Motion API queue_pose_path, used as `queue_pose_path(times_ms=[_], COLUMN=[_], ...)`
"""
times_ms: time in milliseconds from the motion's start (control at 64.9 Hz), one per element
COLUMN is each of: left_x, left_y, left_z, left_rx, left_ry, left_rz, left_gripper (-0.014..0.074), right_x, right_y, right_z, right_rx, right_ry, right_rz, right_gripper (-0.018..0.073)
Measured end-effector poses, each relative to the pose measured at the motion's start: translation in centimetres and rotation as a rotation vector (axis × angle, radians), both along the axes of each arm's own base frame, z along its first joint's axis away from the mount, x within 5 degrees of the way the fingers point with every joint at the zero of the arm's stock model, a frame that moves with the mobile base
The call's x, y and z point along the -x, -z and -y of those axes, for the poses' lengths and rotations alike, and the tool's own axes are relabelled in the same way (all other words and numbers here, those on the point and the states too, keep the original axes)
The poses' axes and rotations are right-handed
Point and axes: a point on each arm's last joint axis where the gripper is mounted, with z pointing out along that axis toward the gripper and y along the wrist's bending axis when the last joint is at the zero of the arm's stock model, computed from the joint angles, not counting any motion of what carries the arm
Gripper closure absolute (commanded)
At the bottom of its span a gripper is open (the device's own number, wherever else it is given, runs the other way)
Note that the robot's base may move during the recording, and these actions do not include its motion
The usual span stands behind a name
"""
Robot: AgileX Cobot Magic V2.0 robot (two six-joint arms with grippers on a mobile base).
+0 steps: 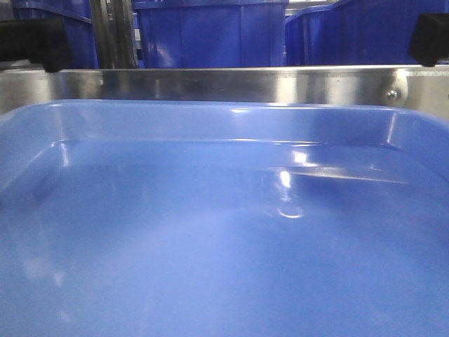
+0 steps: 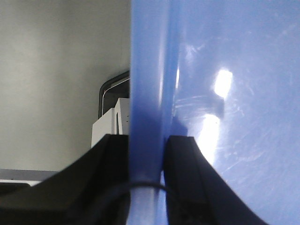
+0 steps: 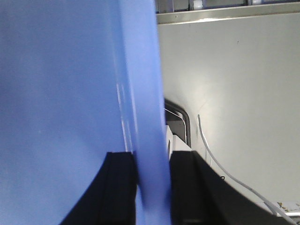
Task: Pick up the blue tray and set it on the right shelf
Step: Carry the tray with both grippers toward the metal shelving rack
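The blue tray (image 1: 210, 232) fills most of the front view, glossy and empty, its far wall just below the shiny steel front rail of the right shelf (image 1: 231, 84). In the left wrist view my left gripper (image 2: 146, 140) is shut on the blue tray's rim (image 2: 150, 84), a black finger on each side. In the right wrist view my right gripper (image 3: 153, 157) is likewise shut on the opposite rim of the blue tray (image 3: 140, 93). Black parts at the upper left (image 1: 31, 42) and upper right (image 1: 429, 38) of the front view may be my grippers.
Deep dark-blue bins (image 1: 210, 31) stand behind the rail, with grey uprights (image 1: 112, 31) between them. The left wrist view shows a grey floor and a white box (image 2: 112, 124). A white cable (image 3: 225, 173) runs across the floor beside the right gripper.
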Motion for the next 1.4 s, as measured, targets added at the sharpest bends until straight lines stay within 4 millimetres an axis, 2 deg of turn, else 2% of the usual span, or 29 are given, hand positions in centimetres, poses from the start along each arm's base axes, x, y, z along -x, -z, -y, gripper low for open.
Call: queue_pose_path(times_ms=[1402], left_x=[0.0], left_y=[0.0], left_z=[0.0], left_rx=[0.0], left_ry=[0.0], left_rz=[0.0], left_gripper=[0.0524], right_x=[0.0], right_y=[0.0], right_z=[0.0], right_rx=[0.0], right_ry=[0.0], right_rz=[0.0], right_gripper=[0.0295])
